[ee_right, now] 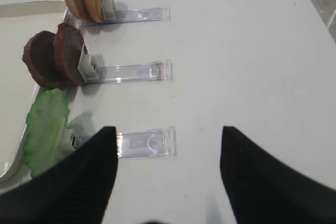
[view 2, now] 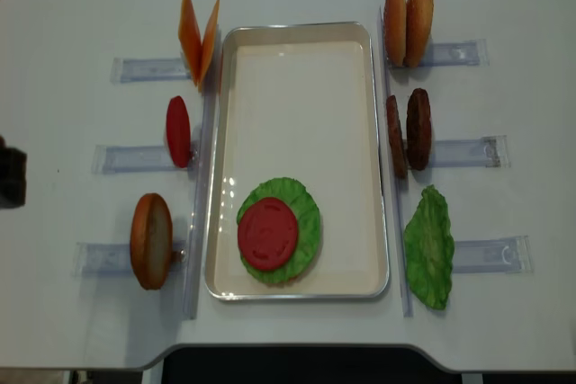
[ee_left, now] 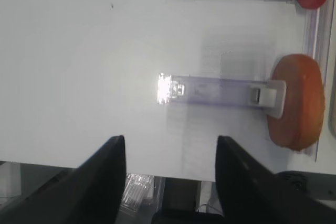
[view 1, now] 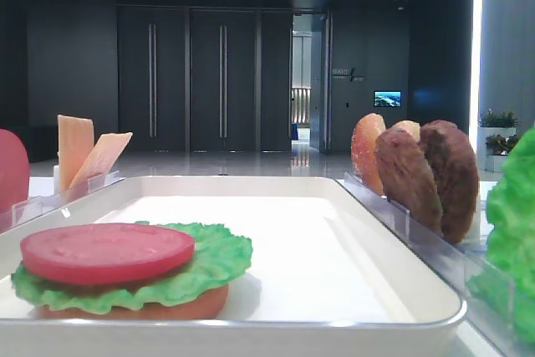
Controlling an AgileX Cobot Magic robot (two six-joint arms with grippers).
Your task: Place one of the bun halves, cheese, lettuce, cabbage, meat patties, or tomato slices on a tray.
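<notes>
Stack on tray (view 2: pixel 378 159): bun, lettuce (view 2: pixel 306 209), tomato slice (view 2: pixel 267 233). Both grippers (ee_left: pixel 170 182) (ee_right: pixel 169 171) gape empty, outside tray. Next: patty (view 2: pixel 418 128) right of tray; grasp edges, lower centred.

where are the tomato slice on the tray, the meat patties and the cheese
tomato slice (view 2: pixel 267 233), overhead view, middle of its top face
meat patties (view 2: pixel 418 129), overhead view, upper edge of the right patty
cheese (view 1: pixel 74 150), low front view, face of the left slice

We see our left gripper (ee_left: pixel 170 182) as two broad matte-black fingers, wedge-shaped and tapering toward the table (ee_left: pixel 79 66). Our right gripper (ee_right: pixel 169 174) looks alike, its black faces perhaps finely ribbed, though blurred.
</notes>
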